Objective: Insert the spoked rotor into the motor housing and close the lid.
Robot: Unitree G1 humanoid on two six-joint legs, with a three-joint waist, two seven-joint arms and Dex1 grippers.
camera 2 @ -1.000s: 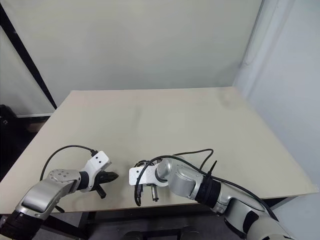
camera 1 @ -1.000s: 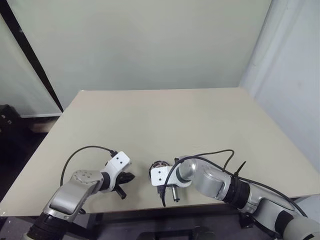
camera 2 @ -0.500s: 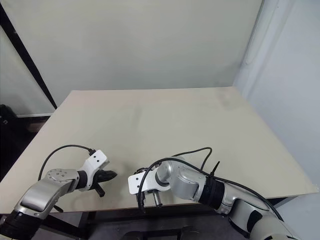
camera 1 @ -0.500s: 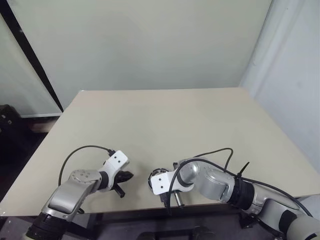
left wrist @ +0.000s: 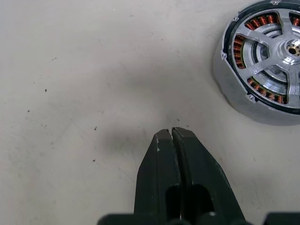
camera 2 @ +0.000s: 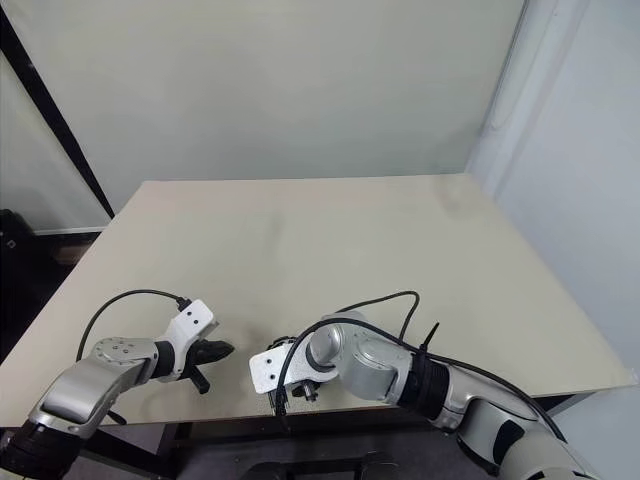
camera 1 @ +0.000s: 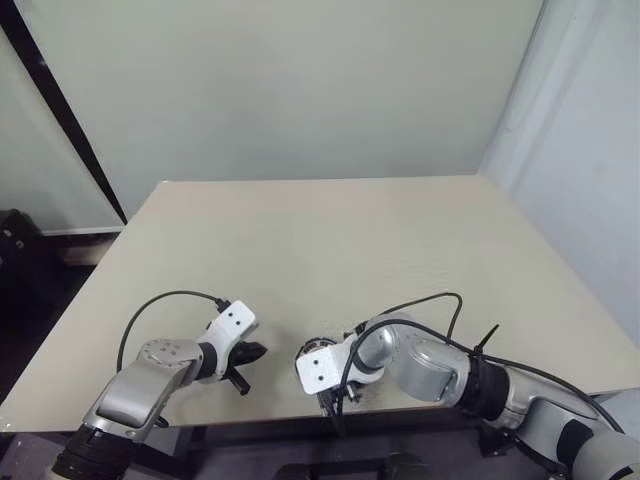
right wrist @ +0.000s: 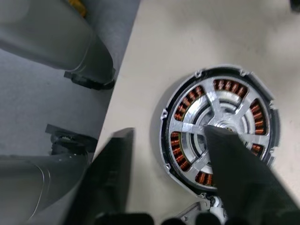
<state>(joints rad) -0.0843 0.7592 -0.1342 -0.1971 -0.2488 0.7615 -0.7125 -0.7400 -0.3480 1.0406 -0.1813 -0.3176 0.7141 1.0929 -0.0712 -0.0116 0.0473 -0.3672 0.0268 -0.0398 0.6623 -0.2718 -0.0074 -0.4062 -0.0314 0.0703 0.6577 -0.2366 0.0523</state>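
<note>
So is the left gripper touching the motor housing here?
Apart. The left wrist view shows the shut left gripper with bare table between it and the motor housing.

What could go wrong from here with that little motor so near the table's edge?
The motor housing sits close to the table edge, so a nudge from the open right pincer above it could push it toward the drop. One finger hangs over the copper windings and might scrape them. The shut left pincer rests apart and steadies nothing.
</note>
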